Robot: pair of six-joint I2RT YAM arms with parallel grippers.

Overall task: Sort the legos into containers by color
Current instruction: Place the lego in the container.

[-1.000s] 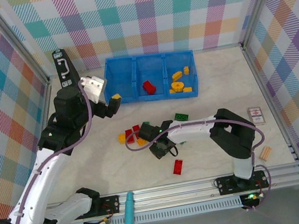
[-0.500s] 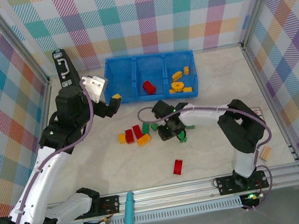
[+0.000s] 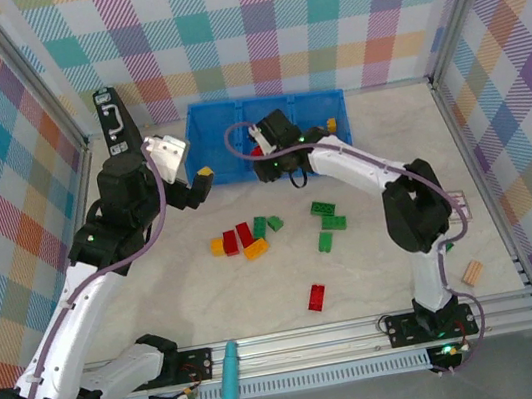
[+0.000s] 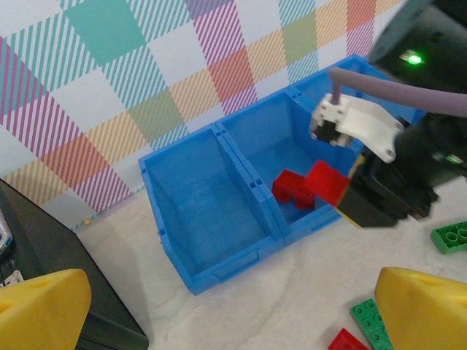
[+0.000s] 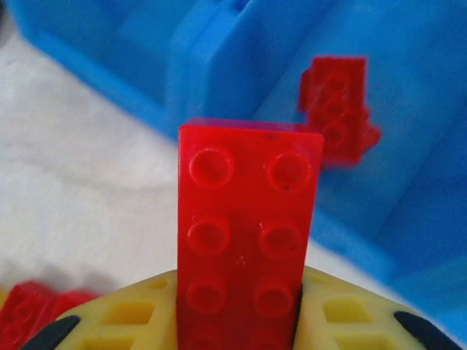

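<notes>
My right gripper (image 3: 261,156) is shut on a red lego (image 5: 248,226), which stands upright between the yellow fingers (image 5: 343,317). It hangs at the front edge of the middle compartment of the blue tray (image 3: 215,147), where another red lego (image 5: 337,109) lies. In the left wrist view the held red lego (image 4: 328,182) is just right of the lying one (image 4: 290,188). My left gripper (image 3: 198,185) is open and holds nothing, left of the tray, facing its empty left compartment (image 4: 211,211). Loose red (image 3: 244,233), yellow (image 3: 218,247) and green (image 3: 323,208) legos lie mid-table.
A lone red lego (image 3: 316,297) lies near the front. A black case (image 3: 111,118) stands at the back left, a wooden block (image 3: 472,273) and a white card (image 3: 454,202) at the right. A teal tool (image 3: 227,398) rests on the front rail.
My right gripper closed on a red lego at mid-table, lifted it and carried it back to the tray's middle compartment, uncovering several green legos. The left arm hardly moved.
</notes>
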